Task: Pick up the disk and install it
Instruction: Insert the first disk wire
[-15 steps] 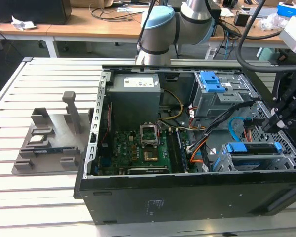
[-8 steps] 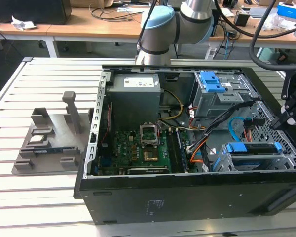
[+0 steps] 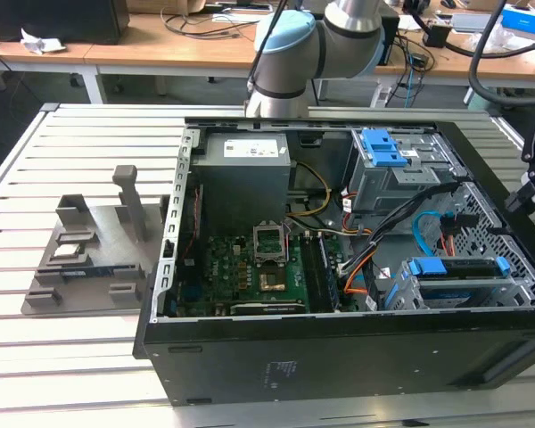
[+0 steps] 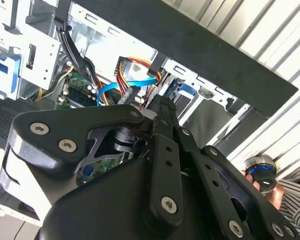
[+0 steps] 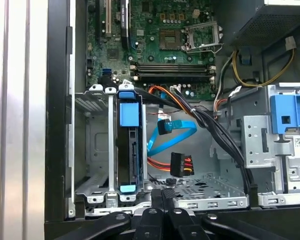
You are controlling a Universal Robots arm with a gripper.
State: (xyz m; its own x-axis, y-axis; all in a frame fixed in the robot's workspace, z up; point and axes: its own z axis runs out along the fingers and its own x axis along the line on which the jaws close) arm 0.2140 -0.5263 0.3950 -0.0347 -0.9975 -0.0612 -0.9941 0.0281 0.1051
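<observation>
Slatted metal table (image 3: 89, 357) carries open computer case (image 3: 339, 366); gripper (image 5: 162, 196) fingers together, empty

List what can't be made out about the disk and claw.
- Disk label: first wrist view, edge-on between cage walls, face hidden.
- Whether cables reach it: exterior view, too small.
- Claw: exterior view, cut off by the right edge.

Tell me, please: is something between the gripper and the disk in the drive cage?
Nothing visible blocks it. In the first wrist view the gripper sits at the case edge, and the disk stands on edge in the drive cage. The blue cable and black cable bundle lie beside the cage.
</observation>
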